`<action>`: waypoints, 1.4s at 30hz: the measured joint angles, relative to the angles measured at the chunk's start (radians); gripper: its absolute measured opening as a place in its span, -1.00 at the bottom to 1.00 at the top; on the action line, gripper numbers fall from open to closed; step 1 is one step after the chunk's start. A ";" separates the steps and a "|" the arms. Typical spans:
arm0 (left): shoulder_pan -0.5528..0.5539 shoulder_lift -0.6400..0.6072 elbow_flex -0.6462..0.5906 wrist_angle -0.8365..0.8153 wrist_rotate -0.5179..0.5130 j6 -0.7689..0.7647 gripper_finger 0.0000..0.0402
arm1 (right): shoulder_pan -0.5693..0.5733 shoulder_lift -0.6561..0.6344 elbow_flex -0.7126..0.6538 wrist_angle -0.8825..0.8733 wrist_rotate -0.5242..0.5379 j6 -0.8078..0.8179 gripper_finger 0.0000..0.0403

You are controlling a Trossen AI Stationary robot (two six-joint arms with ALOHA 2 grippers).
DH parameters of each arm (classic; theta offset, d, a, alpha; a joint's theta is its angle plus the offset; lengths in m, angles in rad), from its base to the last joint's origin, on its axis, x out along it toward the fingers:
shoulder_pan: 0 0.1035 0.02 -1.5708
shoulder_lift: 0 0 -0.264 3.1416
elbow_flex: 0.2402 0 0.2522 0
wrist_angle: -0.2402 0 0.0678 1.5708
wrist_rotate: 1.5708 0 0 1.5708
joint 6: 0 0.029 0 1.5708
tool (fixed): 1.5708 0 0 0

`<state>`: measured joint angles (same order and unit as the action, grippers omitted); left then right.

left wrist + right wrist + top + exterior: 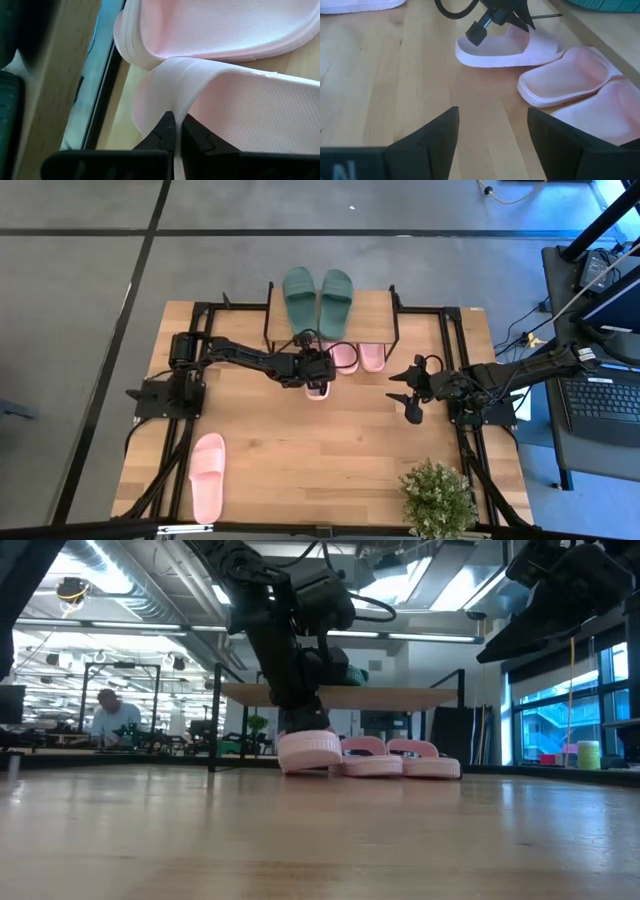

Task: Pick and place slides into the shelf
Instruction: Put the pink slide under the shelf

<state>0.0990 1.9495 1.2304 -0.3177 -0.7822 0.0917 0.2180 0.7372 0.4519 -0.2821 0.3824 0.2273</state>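
The shelf (370, 315) stands at the table's far side, and the dark green pair (318, 300) lies on its plank top. Two pink slides (358, 357) lie side by side on the table under it; the low view shows them too (400, 762). My left gripper (318, 375) is shut on a third pink slide (308, 752) just in front of the shelf. A fourth pink slide (207, 475) lies flat near the table's near left corner. My right gripper (410, 395) hangs open above the table, to the right of the shelf (492, 135). My left gripper pinches the pink slide's strap (175, 100) between its two fingers (162, 132), at the strap's edge. The fingers come from above, slanting toward the shelf. The slide's sole (495, 57) lies on the table, next to the two pink slides under the shelf.
A potted plant (437, 500) stands at the table's near right edge. Thin black shelf legs (397, 330) flank the space under the plank. Bare tabletop (320, 450) stretches between the shelf and the near edge. A laptop (600, 405) sits off the table's right side.
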 joint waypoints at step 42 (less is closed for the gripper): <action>-0.003 0.000 0.000 -0.048 -0.017 -0.064 -0.67 | 0.000 0.000 0.000 0.000 -0.001 0.008 0.17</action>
<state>0.0956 1.9495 1.2304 -0.3660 -0.7994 0.0282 0.2181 0.7372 0.4519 -0.2820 0.3817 0.2352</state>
